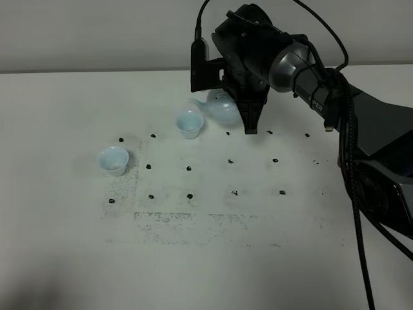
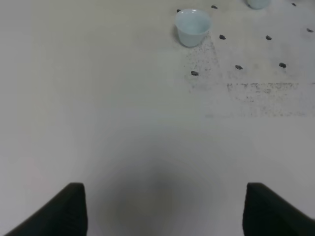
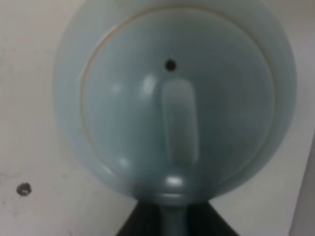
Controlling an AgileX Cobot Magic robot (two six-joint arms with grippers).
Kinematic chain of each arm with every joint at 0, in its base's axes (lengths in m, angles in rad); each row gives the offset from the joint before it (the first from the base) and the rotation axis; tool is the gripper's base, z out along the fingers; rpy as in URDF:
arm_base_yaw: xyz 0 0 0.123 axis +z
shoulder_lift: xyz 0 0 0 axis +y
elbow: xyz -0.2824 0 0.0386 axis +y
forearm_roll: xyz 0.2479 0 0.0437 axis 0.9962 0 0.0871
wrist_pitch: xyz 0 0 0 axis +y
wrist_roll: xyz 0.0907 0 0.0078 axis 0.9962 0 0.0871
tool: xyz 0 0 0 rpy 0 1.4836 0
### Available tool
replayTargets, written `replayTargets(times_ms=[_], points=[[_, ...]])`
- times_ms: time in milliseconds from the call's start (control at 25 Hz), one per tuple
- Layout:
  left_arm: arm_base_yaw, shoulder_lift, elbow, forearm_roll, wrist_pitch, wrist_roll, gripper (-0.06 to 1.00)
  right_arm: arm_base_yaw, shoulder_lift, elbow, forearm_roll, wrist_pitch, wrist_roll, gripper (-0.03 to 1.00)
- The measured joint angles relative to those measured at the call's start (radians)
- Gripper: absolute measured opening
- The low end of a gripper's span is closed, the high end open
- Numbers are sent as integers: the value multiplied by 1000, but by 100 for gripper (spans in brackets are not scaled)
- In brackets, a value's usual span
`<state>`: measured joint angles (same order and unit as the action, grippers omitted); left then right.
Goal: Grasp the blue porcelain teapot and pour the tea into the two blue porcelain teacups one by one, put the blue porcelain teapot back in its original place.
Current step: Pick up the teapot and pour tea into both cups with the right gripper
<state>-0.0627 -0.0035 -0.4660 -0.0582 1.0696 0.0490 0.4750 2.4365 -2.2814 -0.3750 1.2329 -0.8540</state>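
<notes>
My right gripper [image 1: 250, 123] is shut on the loop handle of the blue porcelain teapot [image 1: 219, 107], whose spout points left, close above the rim of one blue porcelain teacup [image 1: 189, 123]. In the right wrist view the teapot [image 3: 172, 98] fills the frame, its lid facing the camera and its handle running down between my gripper's [image 3: 170, 223] dark fingers. The other teacup [image 1: 113, 160] stands alone farther left and nearer the front. Over bare table at the left my left gripper [image 2: 165, 211] is open and holds nothing; its view shows that teacup [image 2: 193, 27] ahead and the edge of the second teacup [image 2: 257, 4].
The white table [image 1: 64, 245] carries a grid of small black dot marks [image 1: 231, 192] and scuffed grey patches. The right arm's body and black cables [image 1: 352, 194] hang over the table's right side. A wall runs along the back edge.
</notes>
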Motion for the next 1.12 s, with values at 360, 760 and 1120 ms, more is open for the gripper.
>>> replayTargets(times_ms=[360,760,1120], points=[[0,0,0,0,0,0,66,19,0,0,-84,-1,0,9],[0,0,0,0,0,0,66,38,10,-2,-118,-23,-32,9],[0,0,0,0,0,0,66,46,47,-2,-191,-86,-59,9]])
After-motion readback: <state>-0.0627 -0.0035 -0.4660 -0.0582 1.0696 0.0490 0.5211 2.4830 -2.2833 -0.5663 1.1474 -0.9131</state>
